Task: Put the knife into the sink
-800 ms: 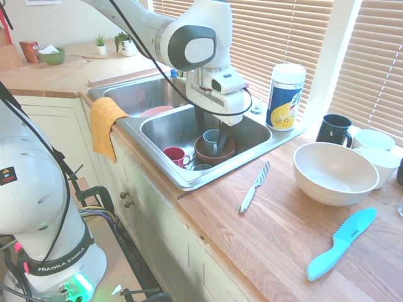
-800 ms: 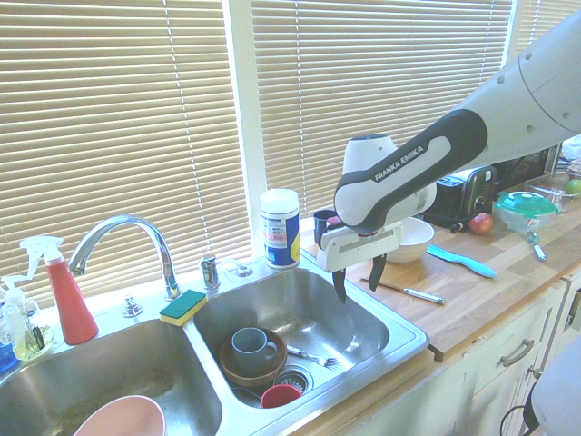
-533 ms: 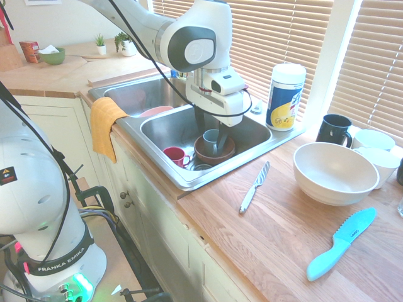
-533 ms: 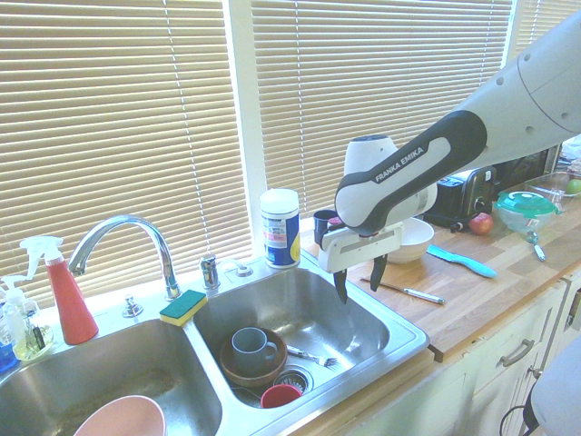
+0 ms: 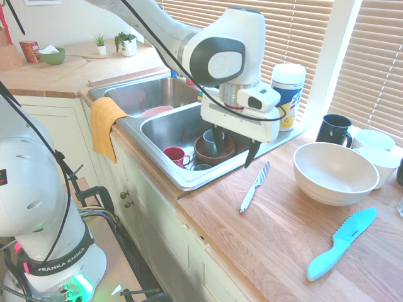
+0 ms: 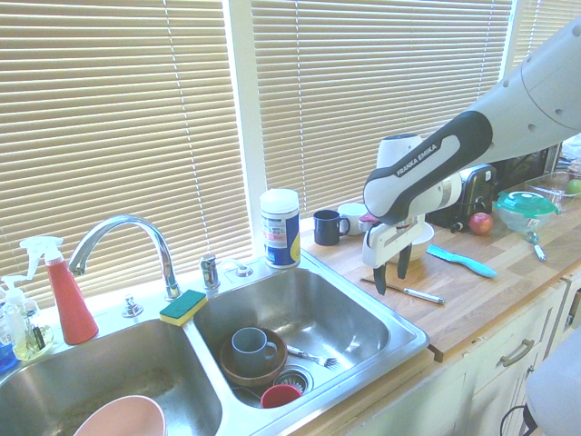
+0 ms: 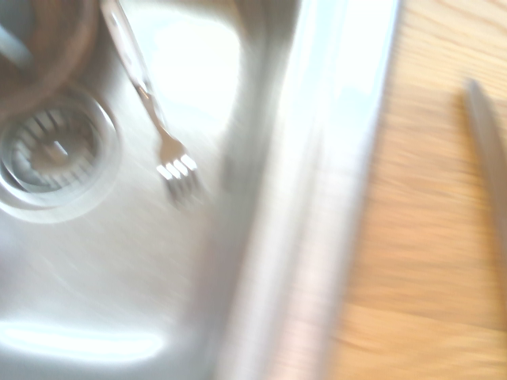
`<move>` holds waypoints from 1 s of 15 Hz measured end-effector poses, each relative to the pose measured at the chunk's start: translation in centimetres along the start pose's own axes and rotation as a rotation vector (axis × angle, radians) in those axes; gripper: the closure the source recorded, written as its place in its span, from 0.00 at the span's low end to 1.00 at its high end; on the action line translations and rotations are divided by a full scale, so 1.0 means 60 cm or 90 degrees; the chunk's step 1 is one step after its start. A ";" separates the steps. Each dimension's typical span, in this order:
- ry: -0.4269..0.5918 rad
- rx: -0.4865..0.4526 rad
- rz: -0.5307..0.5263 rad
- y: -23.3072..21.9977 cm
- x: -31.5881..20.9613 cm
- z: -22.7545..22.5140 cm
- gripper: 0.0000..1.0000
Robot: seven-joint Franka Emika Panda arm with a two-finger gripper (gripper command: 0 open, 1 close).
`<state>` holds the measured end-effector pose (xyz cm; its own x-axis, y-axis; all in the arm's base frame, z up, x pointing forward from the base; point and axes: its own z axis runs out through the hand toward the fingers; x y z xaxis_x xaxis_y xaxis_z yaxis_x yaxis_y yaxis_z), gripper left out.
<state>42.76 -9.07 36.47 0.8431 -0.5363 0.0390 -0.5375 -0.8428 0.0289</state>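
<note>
Your gripper (image 5: 233, 147) hangs over the sink's counter-side rim with its two dark fingers spread apart and nothing between them; in the second exterior view (image 6: 392, 272) you can see daylight between the fingers. The knife (image 5: 254, 187) lies flat on the wooden counter (image 5: 271, 239), apart from the gripper, at about 5 o'clock from it in the first exterior view, its tip pointing toward the sink (image 5: 182, 178). In the second exterior view the knife (image 6: 413, 292) sits at roughly 4 o'clock from the fingers, just beside the sink rim (image 6: 413, 338). Inside the basin you have a brown bowl (image 5: 216, 150) with a grey mug (image 5: 210, 139) in it, a red cup (image 5: 175, 155) at its 9 o'clock, and a fork (image 7: 150, 111) near the drain (image 7: 55, 154). On the counter, the cream bowl (image 5: 332, 172) stands at 3 o'clock from the knife, and the turquoise knife (image 5: 342, 243) lies well apart at about 4 o'clock. The wrist view is blurred.
</note>
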 end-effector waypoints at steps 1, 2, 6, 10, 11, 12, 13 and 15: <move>-0.002 -0.005 -0.004 0.016 0.013 0.007 0.00; -0.002 -0.012 -0.010 0.029 0.024 0.015 0.00; -0.009 -0.025 -0.009 0.063 0.047 0.046 0.00; -0.004 -0.034 -0.005 0.086 0.055 0.051 0.00; -0.004 -0.035 -0.004 0.090 0.056 0.051 0.00; -0.004 -0.036 -0.002 0.093 0.057 0.052 0.00; -0.005 -0.036 -0.001 0.094 0.056 0.053 0.00; -0.009 -0.037 0.002 0.099 0.053 0.057 0.00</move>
<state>42.33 -15.95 33.32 0.8411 -0.5403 0.0244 -0.5402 -0.8371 0.0864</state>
